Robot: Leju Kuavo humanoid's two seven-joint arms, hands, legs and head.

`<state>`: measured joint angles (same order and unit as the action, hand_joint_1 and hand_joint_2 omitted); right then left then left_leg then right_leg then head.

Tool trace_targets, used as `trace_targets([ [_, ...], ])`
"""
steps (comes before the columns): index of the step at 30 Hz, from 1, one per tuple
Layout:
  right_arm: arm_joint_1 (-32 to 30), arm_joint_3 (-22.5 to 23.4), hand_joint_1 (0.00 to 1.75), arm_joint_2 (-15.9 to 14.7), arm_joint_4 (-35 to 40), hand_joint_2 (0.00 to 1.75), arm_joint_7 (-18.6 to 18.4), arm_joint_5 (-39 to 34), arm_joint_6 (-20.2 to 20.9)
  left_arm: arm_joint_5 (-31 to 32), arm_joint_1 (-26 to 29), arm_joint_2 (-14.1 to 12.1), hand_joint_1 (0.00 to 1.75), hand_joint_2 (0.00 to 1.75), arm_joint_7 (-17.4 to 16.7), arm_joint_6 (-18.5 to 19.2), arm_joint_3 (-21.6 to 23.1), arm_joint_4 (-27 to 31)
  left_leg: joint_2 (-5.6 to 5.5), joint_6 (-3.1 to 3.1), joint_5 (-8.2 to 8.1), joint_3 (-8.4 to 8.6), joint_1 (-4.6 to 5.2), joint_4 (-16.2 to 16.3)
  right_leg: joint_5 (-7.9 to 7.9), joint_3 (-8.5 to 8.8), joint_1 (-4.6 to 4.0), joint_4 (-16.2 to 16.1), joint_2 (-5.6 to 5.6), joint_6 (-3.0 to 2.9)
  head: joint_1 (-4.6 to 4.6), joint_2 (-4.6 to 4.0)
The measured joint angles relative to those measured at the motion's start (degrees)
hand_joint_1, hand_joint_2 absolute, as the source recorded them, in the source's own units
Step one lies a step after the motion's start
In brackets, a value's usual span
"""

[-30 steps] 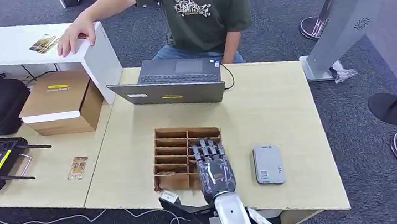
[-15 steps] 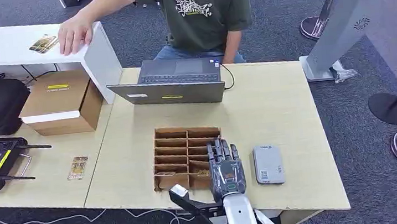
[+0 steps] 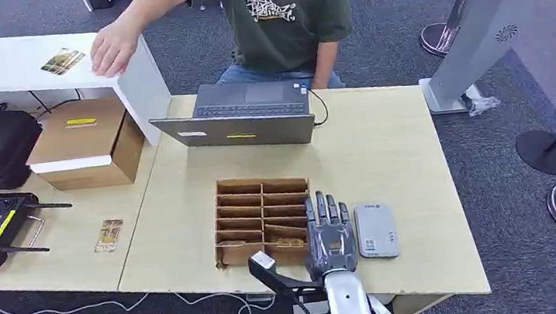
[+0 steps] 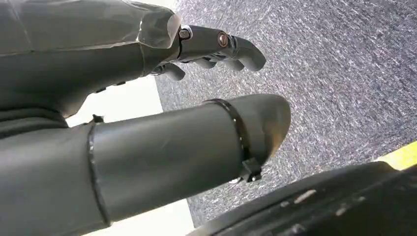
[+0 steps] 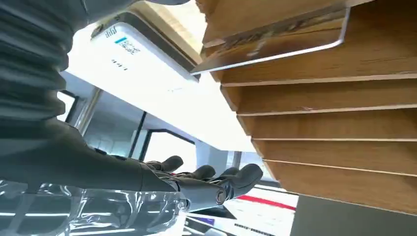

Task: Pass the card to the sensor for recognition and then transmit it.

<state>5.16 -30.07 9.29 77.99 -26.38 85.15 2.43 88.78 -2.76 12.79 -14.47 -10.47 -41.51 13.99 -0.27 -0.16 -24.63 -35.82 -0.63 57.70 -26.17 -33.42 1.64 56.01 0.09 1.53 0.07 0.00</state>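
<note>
One robot hand over table [image 3: 383, 146]: right hand [image 3: 328, 230], fingers straight and apart, holding nothing, hovering between slotted wooden organizer [image 3: 258, 217] and grey card sensor [image 3: 376, 229]. Sensor just beside hand at 3 o'clock; organizer at 9 o'clock. Card [image 3: 287, 242] lies in near-right slot of organizer, close to hand. Second card [image 3: 109, 235] on side table, 9 o'clock of organizer. Left hand [image 4: 147, 98] hangs over carpet, fingers loosely extended, empty. Person's hand [image 3: 113, 46] on white counter near another card [image 3: 63, 61]. Laptop [image 3: 243, 114] at 12 o'clock.
</note>
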Motion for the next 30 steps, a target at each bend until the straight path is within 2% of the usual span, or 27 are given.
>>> trace_targets([
  [10, -1.73, 1.53, 0.00, -0.02, 1.40, 1.75, 0.22, -0.02, -0.07, 0.00, 1.70, 1.38, 0.00, 0.00, -0.87, -2.80, 3.17, 0.00, -0.01, -0.05, -0.05, 0.00, 0.01, 0.00, -0.01, 0.00, 0.01, 0.00, 0.00, 0.00, 0.02, 0.00],
  [16, -1.68, 1.51, 0.00, -0.02, 1.38, 1.75, 0.94, -0.11, -0.31, 0.00, 2.05, 1.51, 0.00, 0.00, -0.57, -2.75, 3.80, 0.28, -0.01, -0.05, -0.05, 0.00, 0.00, 0.00, -0.01, 0.01, 0.00, 0.00, 0.00, 0.00, 0.00, 0.00],
  [21, -0.92, 1.18, 0.00, -0.15, 0.00, 1.75, 3.15, -1.22, -2.62, 0.02, 2.31, 1.79, 0.00, 0.00, -0.48, -2.71, 3.85, 0.68, -0.03, -0.05, -0.05, 0.00, 0.00, 0.00, -0.01, 0.02, 0.00, 0.00, -0.01, 0.00, 0.02, 0.00],
  [30, 0.37, -0.48, 0.00, -0.15, -1.79, 1.75, 3.78, -2.27, -3.06, 0.02, 2.31, 1.81, 0.00, 0.00, -0.46, -2.71, 3.85, 0.76, -0.03, -0.04, -0.05, 0.00, 0.01, 0.00, -0.01, 0.02, 0.00, 0.00, -0.01, 0.00, 0.02, 0.00],
])
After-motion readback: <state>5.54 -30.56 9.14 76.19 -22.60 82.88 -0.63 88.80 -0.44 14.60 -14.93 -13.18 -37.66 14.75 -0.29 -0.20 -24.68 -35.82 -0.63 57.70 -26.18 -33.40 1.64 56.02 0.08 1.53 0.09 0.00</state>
